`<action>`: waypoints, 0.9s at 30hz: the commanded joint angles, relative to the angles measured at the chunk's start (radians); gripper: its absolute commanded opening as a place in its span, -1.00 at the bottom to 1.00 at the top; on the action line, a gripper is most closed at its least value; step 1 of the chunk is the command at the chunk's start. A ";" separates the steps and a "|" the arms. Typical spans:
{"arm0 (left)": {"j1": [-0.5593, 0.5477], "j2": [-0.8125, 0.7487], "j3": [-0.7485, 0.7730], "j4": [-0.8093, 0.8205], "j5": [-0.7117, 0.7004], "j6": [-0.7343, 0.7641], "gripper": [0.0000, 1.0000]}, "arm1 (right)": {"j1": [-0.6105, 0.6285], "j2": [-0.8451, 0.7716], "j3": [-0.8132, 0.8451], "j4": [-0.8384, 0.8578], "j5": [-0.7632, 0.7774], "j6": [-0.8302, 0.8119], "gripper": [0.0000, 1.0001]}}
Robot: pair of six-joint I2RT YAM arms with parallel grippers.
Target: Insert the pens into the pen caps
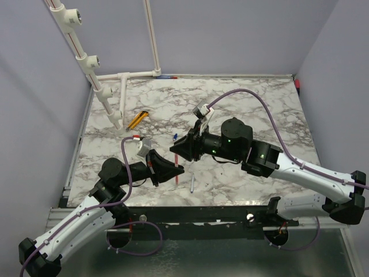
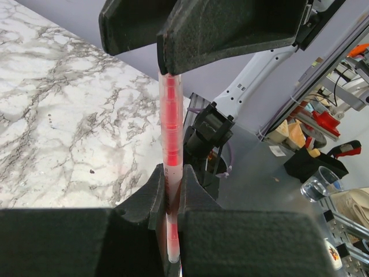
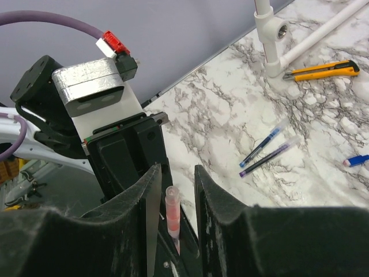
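Plainly, the work sits near the front of the bench (image 1: 259, 109), toward seven o'clock in the overhead view. There the left pincer (image 1: 177, 168) is clenched on the red pen (image 2: 171, 115). It grips the pen low on the barrel, so most of the length stands free and steady. That looks like a deliberate hold, with one arm acting as a vice while the other does the fitting.

Just beyond, at about twelve o'clock from it, the right pincer (image 1: 174, 150) meets it nose to nose. Its own camera shows its fingers (image 3: 144, 196) standing apart on either side of the pen's free end, with a gap on both sides, so it is released and grasping nothing. Whether a cap sits on that end I cannot tell.

Farther out, two more pens (image 3: 265, 151), one dark blue and one paler, lie side by side on the marble. A blue cap (image 3: 357, 160) lies at three o'clock of them, apart. They lie flat and within reach, I judge, for later turns. Farthest, at eleven o'clock, a yellow knife (image 1: 137, 119) lies beside the white pipe frame (image 1: 124, 86).
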State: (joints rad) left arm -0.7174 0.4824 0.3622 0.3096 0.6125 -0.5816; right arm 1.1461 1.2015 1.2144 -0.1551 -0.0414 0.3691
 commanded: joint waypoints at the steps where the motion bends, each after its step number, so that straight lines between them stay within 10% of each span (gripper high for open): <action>1: 0.000 -0.003 0.021 0.000 -0.010 0.019 -1.00 | 0.006 0.015 0.018 -0.027 -0.017 0.004 -0.38; 10: -0.001 -0.002 0.021 -0.002 -0.014 0.017 -1.00 | 0.008 0.024 0.014 -0.030 -0.027 0.005 -0.51; 16: 0.000 -0.010 0.025 -0.013 -0.043 0.024 -1.00 | 0.008 0.026 0.014 -0.055 -0.047 0.006 -0.97; 27: 0.000 -0.019 0.097 -0.088 -0.164 0.100 -1.00 | 0.008 -0.001 -0.046 -0.091 -0.111 0.049 -0.99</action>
State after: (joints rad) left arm -0.7250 0.4591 0.3824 0.2199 0.5617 -0.5289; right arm 1.1435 1.2156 1.2011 -0.1581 -0.0731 0.3916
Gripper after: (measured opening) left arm 0.064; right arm 0.026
